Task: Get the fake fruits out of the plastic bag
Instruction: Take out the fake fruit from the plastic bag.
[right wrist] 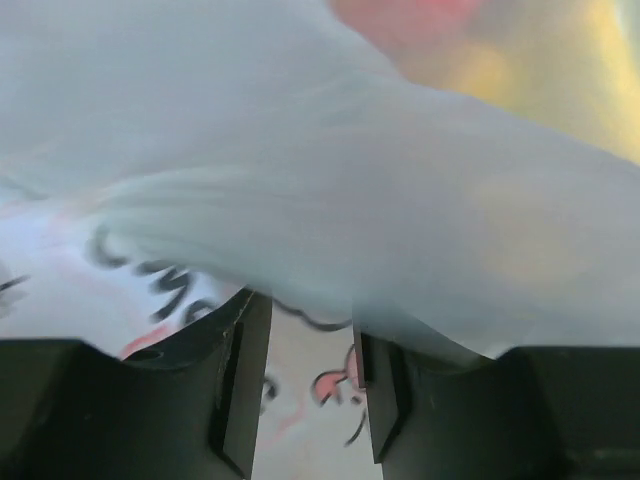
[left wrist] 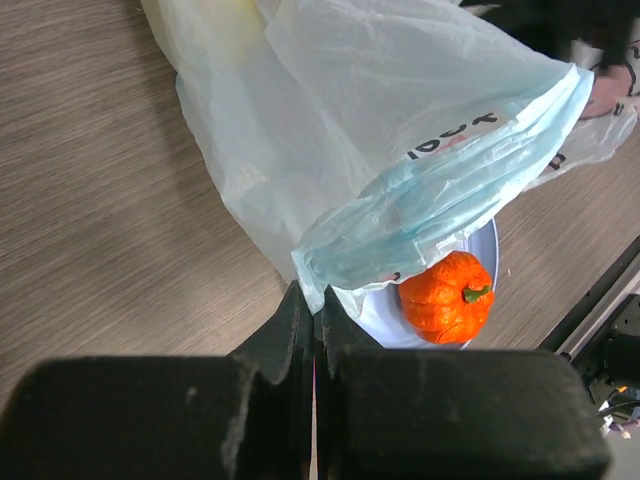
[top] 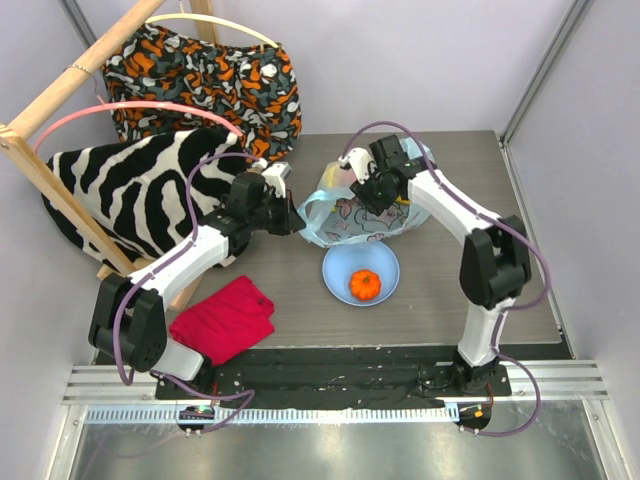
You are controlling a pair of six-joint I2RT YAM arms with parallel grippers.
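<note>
The left pincer [left wrist: 315,312] is closed on a bunched edge of the bag [left wrist: 380,150]. Its two fingers are pressed together with the thin blue film caught at their tips. From that grip the bag spreads away ahead of the pincer and lies across the worktop [top: 430,300].

Just beyond this pincer's tips and slightly to one side, the orange fruit [left wrist: 447,297] sits on a plate [left wrist: 380,315], out of the bag. The bag's lower fold overhangs part of the plate.

The right pincer [right wrist: 305,318] is over the bag's middle, pushed against the film. Its jaws stand partly apart, and only printed film shows in the gap, with nothing solid between the fingers. The film drapes over both fingertips [right wrist: 245,330]. Beyond them, yellow and reddish shapes show through the film, too blurred to name.

From above, the two pincers face each other across the bag, the left pincer [top: 288,215] at its left edge and the right pincer [top: 368,192] over its middle. A red cloth [top: 222,318] lies on the near side, well apart from the left pincer.
</note>
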